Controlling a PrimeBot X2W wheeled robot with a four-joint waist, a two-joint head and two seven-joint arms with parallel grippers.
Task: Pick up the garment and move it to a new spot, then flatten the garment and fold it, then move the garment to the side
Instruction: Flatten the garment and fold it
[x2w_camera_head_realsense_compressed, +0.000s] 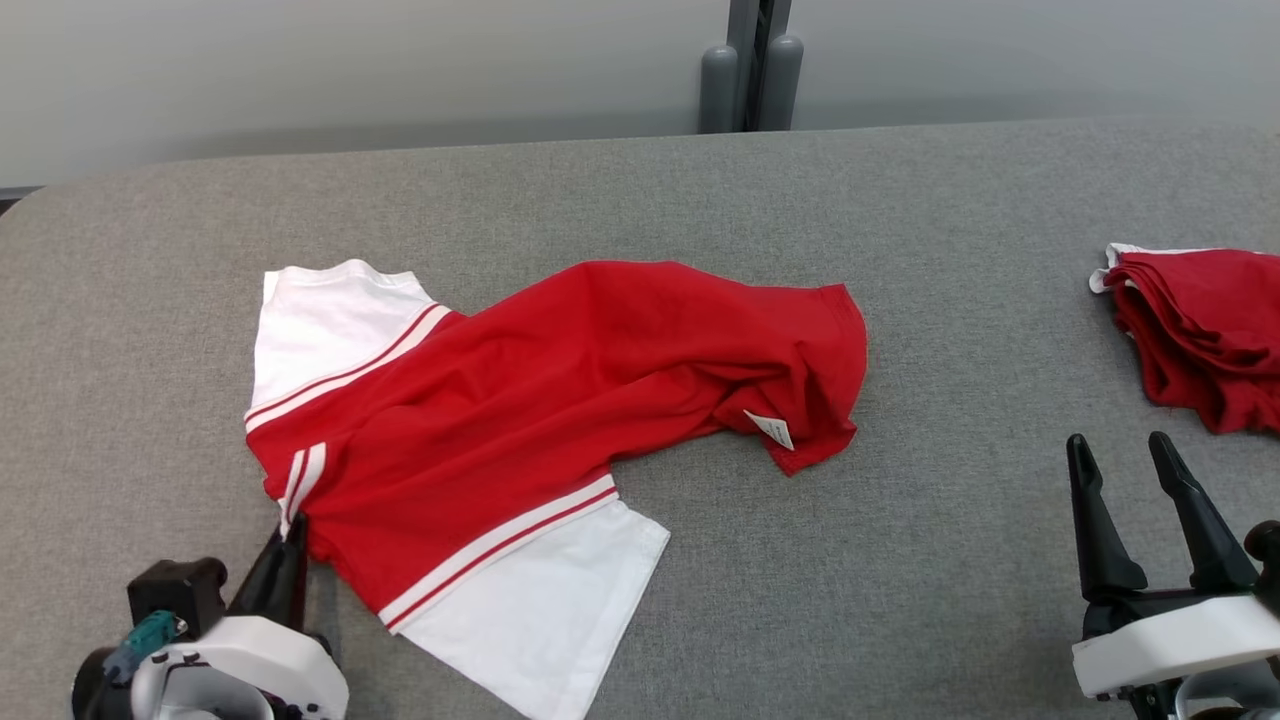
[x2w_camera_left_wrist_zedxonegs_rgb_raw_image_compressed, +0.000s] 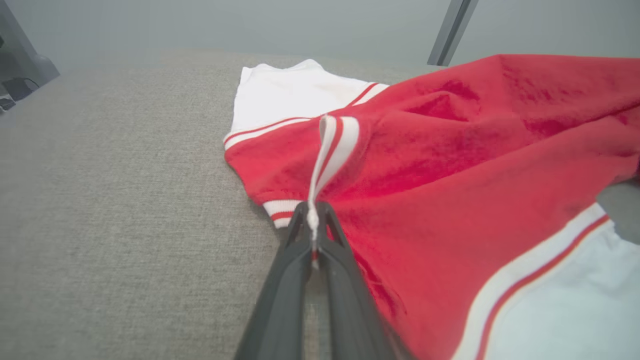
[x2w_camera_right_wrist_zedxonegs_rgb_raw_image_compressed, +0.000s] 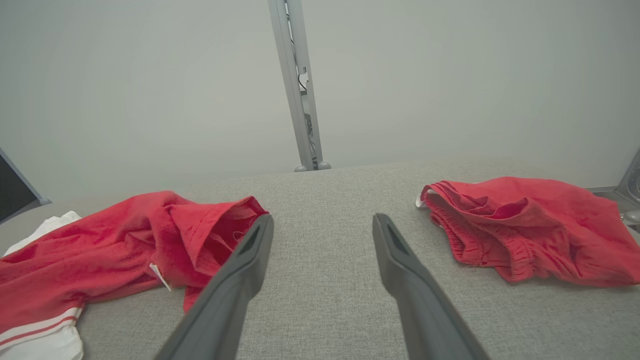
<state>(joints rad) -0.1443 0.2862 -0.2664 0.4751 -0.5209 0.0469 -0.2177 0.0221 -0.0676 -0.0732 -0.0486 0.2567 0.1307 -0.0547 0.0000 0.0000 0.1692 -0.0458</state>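
Left pincer clamped on striped trim of red-and-white garment. Right pincer, fingers apart, empty, above grey counter, clear of garment.

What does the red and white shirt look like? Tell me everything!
The shirt is soft red cloth with white sleeves, red-and-white stripes and a small white label. It lies rumpled and unfolded on the grey table. The left gripper is shut on its striped edge.
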